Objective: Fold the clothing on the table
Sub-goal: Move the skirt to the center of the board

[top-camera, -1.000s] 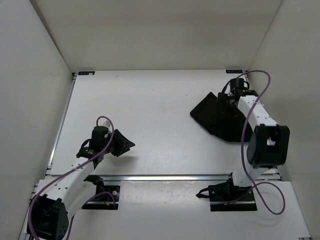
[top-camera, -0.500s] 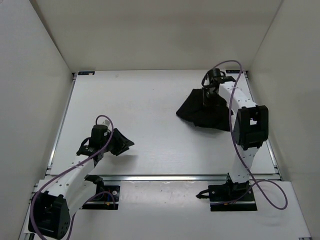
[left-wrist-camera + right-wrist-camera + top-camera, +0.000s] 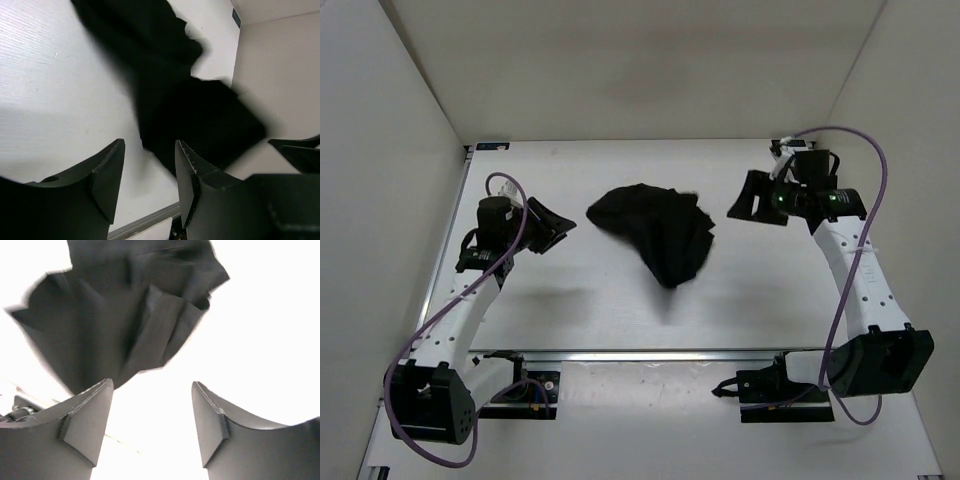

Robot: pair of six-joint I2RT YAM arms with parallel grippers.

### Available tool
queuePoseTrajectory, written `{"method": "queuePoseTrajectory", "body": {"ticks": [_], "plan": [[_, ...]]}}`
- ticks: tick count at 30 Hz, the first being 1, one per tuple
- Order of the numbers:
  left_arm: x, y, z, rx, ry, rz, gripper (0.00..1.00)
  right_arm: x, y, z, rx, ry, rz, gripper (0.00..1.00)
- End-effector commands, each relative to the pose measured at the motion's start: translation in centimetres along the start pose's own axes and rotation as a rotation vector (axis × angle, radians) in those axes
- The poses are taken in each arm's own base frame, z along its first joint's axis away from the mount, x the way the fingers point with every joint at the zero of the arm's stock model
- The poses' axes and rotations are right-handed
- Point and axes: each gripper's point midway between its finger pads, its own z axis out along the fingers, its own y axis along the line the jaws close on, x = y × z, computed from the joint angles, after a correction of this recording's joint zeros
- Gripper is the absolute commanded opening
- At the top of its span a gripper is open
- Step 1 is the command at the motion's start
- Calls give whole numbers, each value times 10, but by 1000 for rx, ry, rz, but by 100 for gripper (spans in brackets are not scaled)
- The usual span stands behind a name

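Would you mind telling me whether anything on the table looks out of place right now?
The clothing is a bunched, motion-blurred heap in the middle of the table rather than spread flat, with loose folds sticking out. The left gripper and right gripper both stand open, clear of it.

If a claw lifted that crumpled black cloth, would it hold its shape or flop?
Probably flop: the black pleated fabric garment shows loose, uneven folds. It looks thin, so likely light. Pushed, it would probably bunch up rather than slide whole.
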Motion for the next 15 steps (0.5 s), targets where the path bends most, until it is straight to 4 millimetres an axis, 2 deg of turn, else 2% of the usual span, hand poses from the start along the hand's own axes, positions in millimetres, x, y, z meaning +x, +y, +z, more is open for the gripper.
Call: {"method": "queuePoseTrajectory", "body": {"ticks": [1, 2, 5, 6, 9, 10, 11, 13, 15], "plan": [[15, 4, 5, 16, 54, -4, 55, 49, -49, 9, 119, 122, 96, 62], [22, 10, 8, 3, 69, -16, 55, 54, -53, 9, 137, 134, 89, 62], [34, 13, 17, -7, 94, -16, 55, 67, -45, 20, 151, 163, 56, 63], [37, 10, 20, 0, 99, 0, 56, 73, -34, 27, 135, 179, 41, 64], [39, 7, 35, -25, 104, 23, 56, 83, -17, 49, 130, 201, 22, 62], [41, 8, 43, -46, 133, 32, 56, 86, -13, 58, 125, 209, 38, 61], [44, 8, 52, -71, 155, 38, 56, 100, -6, 67, 110, 250, 43, 61], [48, 7, 66, -94, 188, 61, 57, 113, 15, 83, 71, 276, 44, 58], [52, 7, 82, -106, 215, 64, 57, 122, 29, 93, 57, 284, 48, 57]]}}
